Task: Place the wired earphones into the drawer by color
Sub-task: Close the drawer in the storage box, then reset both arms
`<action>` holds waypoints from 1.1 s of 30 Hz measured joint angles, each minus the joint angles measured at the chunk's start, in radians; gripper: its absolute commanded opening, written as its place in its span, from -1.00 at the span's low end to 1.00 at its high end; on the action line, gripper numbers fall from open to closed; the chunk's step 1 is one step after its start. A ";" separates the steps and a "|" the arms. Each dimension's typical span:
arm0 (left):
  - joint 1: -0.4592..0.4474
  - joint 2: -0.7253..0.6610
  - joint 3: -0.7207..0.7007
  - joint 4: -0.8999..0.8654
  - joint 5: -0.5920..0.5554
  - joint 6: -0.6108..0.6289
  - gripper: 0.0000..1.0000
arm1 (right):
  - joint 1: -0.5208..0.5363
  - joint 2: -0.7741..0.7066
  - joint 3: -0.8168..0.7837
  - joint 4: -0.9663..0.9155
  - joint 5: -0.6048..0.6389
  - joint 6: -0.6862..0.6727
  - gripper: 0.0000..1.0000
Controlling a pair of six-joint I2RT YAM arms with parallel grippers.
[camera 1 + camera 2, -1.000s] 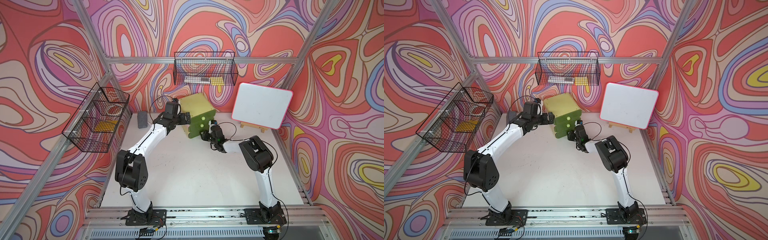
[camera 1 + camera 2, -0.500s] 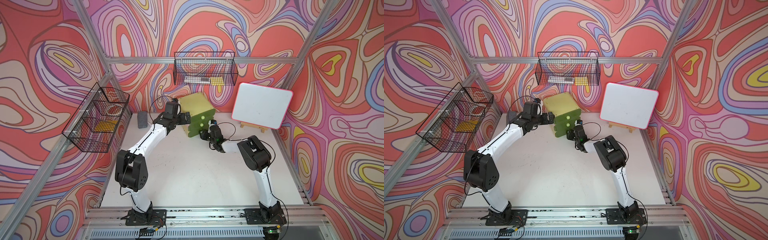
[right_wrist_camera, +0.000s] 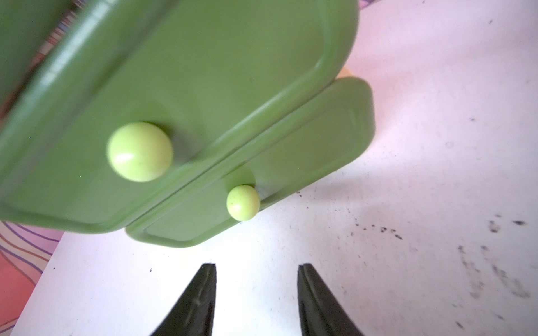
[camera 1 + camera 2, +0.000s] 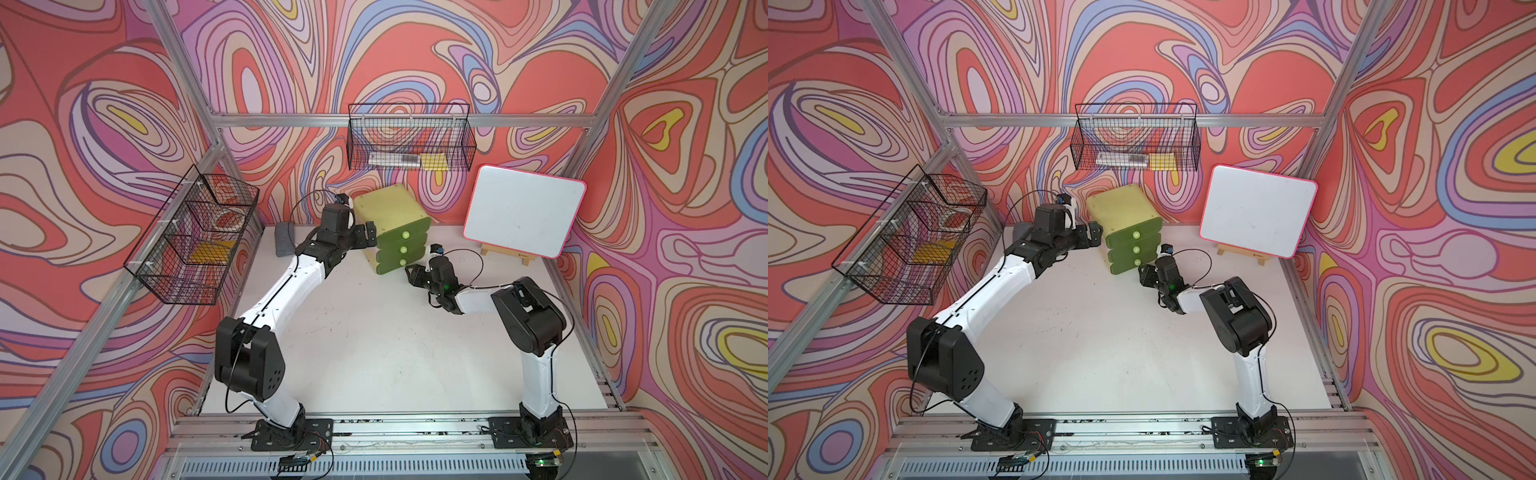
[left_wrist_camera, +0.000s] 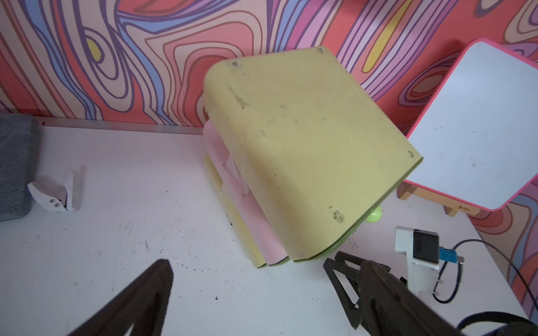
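Note:
No wired earphones show in any view. The green drawer (image 4: 390,216) (image 4: 1123,208) unit stands at the back of the table, its three fronts looking shut in both top views. My left gripper (image 4: 368,235) (image 4: 1094,232) (image 5: 247,263) is wide open beside the unit's left side, holding nothing. Low in front of the unit hangs my right gripper (image 4: 411,272) (image 4: 1144,274) (image 3: 256,266), open and empty. Its tips are a short way from the bottom drawer's knob (image 3: 243,202). The middle knob (image 3: 139,151) sits above that one.
A whiteboard (image 4: 523,216) on a wooden easel stands right of the unit. Wire baskets hang on the back wall (image 4: 409,143) and the left wall (image 4: 195,241). A grey block (image 4: 284,245) (image 5: 14,165) and a white clip (image 5: 58,195) lie at the back left.
My right gripper's jaws have spread wider and the right arm has drawn slightly back from the drawer unit. The left arm has moved slightly.

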 measured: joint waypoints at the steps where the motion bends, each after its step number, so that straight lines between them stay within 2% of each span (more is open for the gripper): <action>1: 0.001 -0.039 -0.042 0.021 -0.002 -0.004 0.98 | 0.000 -0.032 -0.021 -0.002 0.003 -0.011 0.06; 4: 0.003 -0.157 -0.193 0.093 -0.010 -0.010 0.98 | 0.000 -0.137 -0.080 -0.016 0.018 -0.049 0.17; 7: 0.003 -0.283 -0.373 0.162 -0.023 -0.007 0.98 | 0.000 -0.232 -0.135 -0.037 0.038 -0.085 0.37; 13: 0.003 -0.528 -0.730 0.339 -0.076 0.067 0.98 | -0.002 -0.409 -0.232 -0.098 0.115 -0.172 0.73; 14: 0.003 -0.555 -0.769 0.361 -0.088 0.079 0.98 | -0.002 -0.435 -0.244 -0.112 0.135 -0.186 0.94; 18: 0.003 -0.631 -0.887 0.438 -0.132 0.139 0.98 | -0.002 -0.536 -0.297 -0.148 0.227 -0.258 0.96; 23: 0.003 -0.645 -1.008 0.576 -0.162 0.218 0.98 | -0.002 -0.649 -0.377 -0.142 0.326 -0.368 0.96; 29: 0.006 -0.592 -1.123 0.707 -0.210 0.348 0.98 | -0.004 -0.708 -0.437 -0.132 0.457 -0.452 0.96; 33: 0.068 -0.500 -1.135 0.790 -0.207 0.406 0.98 | -0.025 -0.735 -0.469 -0.117 0.494 -0.484 0.96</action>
